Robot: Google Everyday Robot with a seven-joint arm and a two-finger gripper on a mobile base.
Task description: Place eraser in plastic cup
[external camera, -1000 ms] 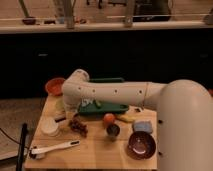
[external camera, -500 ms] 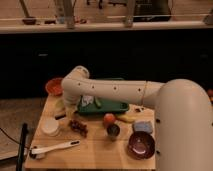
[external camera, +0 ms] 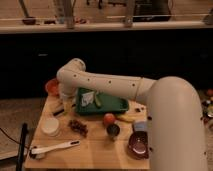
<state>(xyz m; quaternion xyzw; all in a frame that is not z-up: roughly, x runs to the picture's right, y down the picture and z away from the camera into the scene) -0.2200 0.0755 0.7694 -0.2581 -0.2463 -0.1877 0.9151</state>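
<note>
My white arm reaches in from the right across the green tray (external camera: 105,104). Its wrist bends down at the table's left side. The gripper (external camera: 62,104) hangs there, just in front of the orange bowl (external camera: 51,86). A small pale block with a dark band, the eraser (external camera: 58,111), shows right under the gripper at the table's left edge. I cannot tell whether it is held or lying on the wood. A short white round plastic cup (external camera: 50,126) stands on the table a little nearer than the gripper.
A dark cluster (external camera: 77,125), a red fruit (external camera: 109,119), a dark cup (external camera: 113,131), a banana (external camera: 128,118), a blue item (external camera: 140,126) and a maroon bowl (external camera: 137,144) lie on the wooden table (external camera: 95,152). A long white utensil (external camera: 52,148) lies front left.
The arm's bend has shifted slightly left, and the gripper has risen slightly. The objects on the table have not moved.
</note>
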